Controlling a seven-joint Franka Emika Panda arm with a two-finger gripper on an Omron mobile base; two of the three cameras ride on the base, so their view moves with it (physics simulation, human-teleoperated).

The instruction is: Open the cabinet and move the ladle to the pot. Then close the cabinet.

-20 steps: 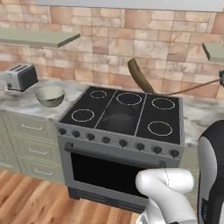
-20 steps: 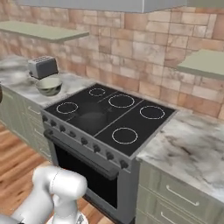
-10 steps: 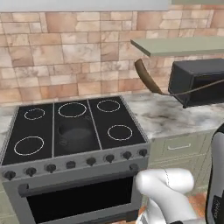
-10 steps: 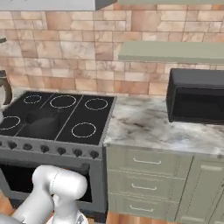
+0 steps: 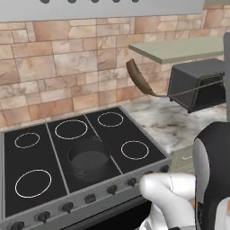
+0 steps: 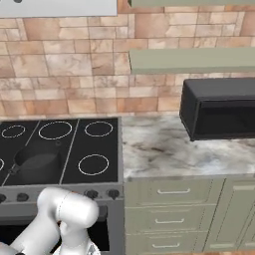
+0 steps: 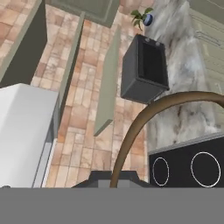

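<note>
Pot (image 5: 89, 160) sits mid-stove (image 5: 31, 179), empty. Ladle (image 5: 137, 78) hangs in the air at about two o'clock from it, scoop up, thin handle running right. Jaws look clamped on the handle's far end, though the hand view is cramped. Light, stiff, smooth; likely to swivel when held that far out.
</note>
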